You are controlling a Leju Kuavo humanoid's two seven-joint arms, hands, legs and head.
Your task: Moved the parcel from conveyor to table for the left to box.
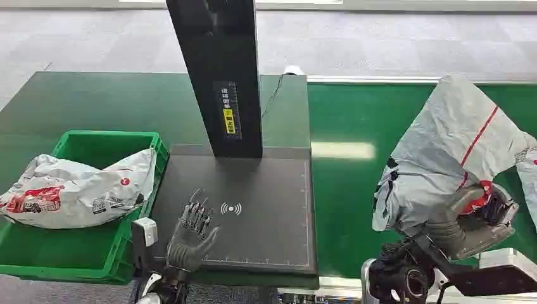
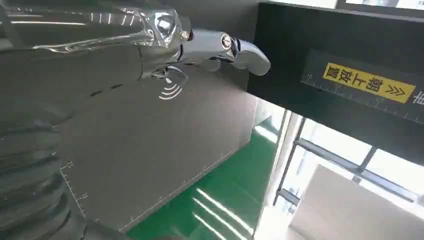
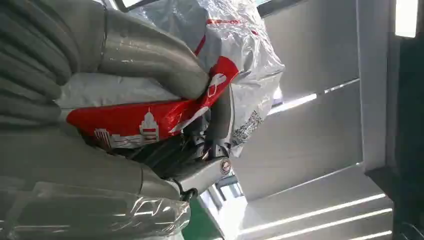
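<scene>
Two hands show at the bottom of the head view. At lower right, the right hand (image 1: 472,218) is raised off the green conveyor (image 1: 348,209) and grasps a parcel (image 1: 443,158), a crumpled silver-grey plastic mailer with red markings. The thick grey thumb presses across the parcel's lower red patch, and the bag's bulk stands up above the hand toward the upper right of the frame, over the belt. In the right wrist view the right hand (image 3: 165,125) fills the left half of the picture: the thumb lies over the red-printed part of the parcel (image 3: 235,40), and darker fingers (image 3: 200,172) curl in against it from the opposite side, so the bag is pinched between them.

At lower centre-left of the head view, the left hand (image 1: 190,231) is released and holds nothing, its dark fingers spread and pointing toward the top of the frame over the near-left part of a dark grey scanner pad (image 1: 266,221). I cannot tell whether it touches the pad. A black post (image 1: 218,69) rises from the pad's far edge. In the left wrist view, silver fingers (image 2: 220,45) stretch out straight above the pad (image 2: 150,150), toward the post (image 2: 310,55).

At the left edge of the head view a green crate (image 1: 88,253) sits just beside the pad and holds a second crumpled mailer (image 1: 76,190).
</scene>
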